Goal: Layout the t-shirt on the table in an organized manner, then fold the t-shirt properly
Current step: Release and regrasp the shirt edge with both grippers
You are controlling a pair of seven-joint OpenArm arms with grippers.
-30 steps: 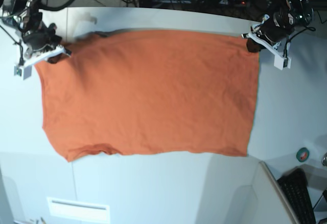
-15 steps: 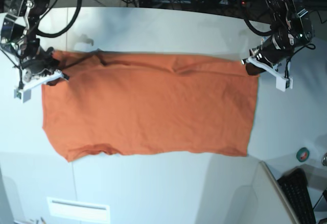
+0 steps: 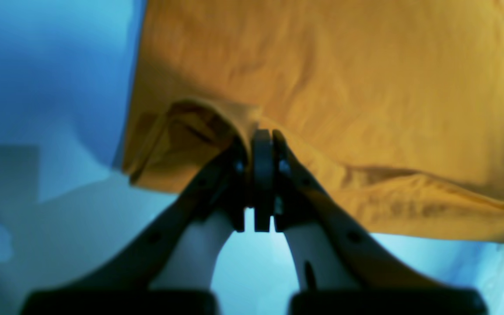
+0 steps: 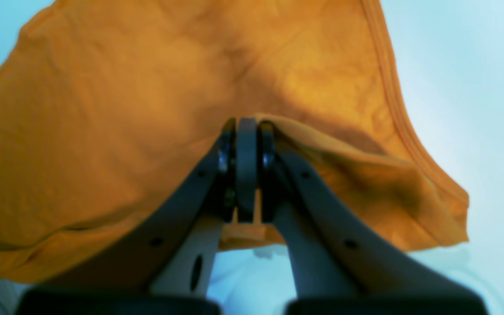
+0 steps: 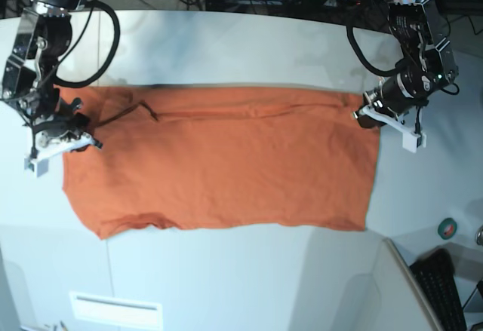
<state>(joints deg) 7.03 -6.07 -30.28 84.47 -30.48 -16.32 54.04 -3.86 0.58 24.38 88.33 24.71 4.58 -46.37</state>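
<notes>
T-shirt (image 5: 219, 165) on table (image 5: 226, 37)

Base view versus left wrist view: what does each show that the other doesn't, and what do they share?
Only the base view shows the whole t-shirt folded over lengthwise on the table, the right gripper pinching one end of the carried edge, a tape roll and a keyboard. Only the left wrist view shows the left gripper close up, jaws shut on a bunched fold of cloth lifted off the tabletop. Both show the orange shirt, the pale table and the left gripper gripping it.
</notes>
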